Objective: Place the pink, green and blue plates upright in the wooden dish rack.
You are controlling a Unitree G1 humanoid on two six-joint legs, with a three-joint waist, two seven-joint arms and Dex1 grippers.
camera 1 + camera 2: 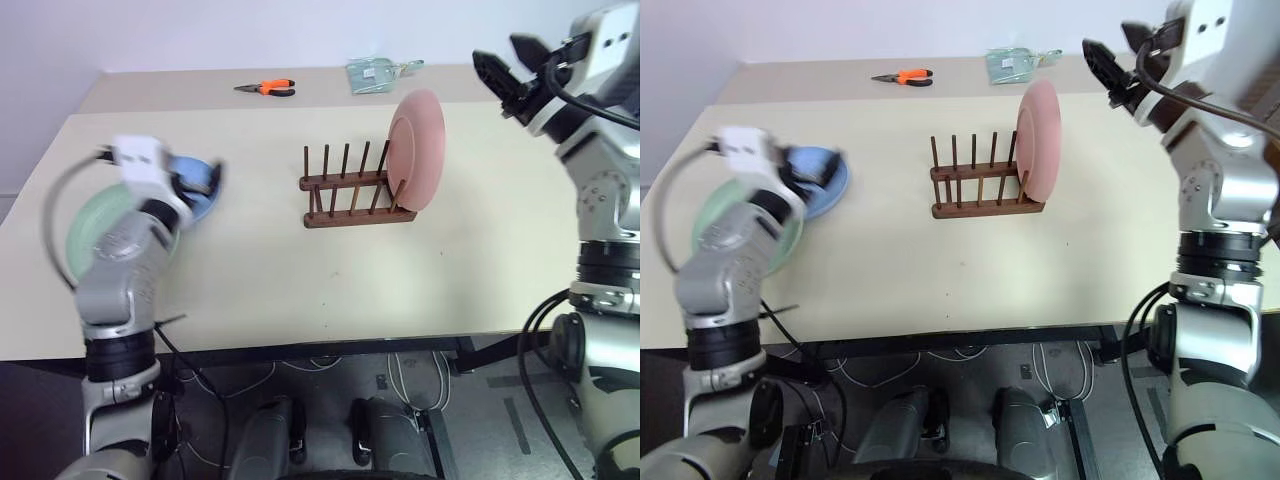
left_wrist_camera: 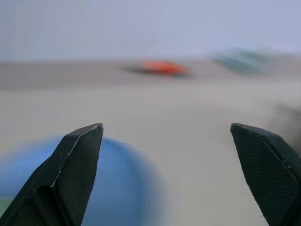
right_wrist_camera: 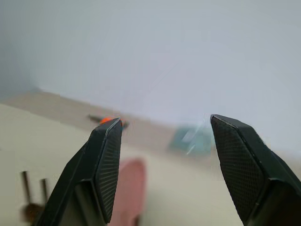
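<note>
The pink plate (image 1: 416, 148) stands upright at the right end of the wooden dish rack (image 1: 345, 196), leaning between its pegs. At the table's left, the blue plate (image 1: 203, 188) lies flat and overlaps the green plate (image 1: 88, 226). My left gripper (image 2: 167, 139) hovers over the blue plate (image 2: 123, 190), open wide with nothing between its fingers. My right gripper (image 3: 164, 126) hangs in the air up and to the right of the pink plate (image 3: 132, 187), open and empty.
Orange-handled pliers (image 1: 268, 88) and a teal packet (image 1: 374, 73) lie on the far table behind the rack. The rack's other slots (image 1: 335, 170), left of the pink plate, hold nothing. Cables hang below the table's front edge.
</note>
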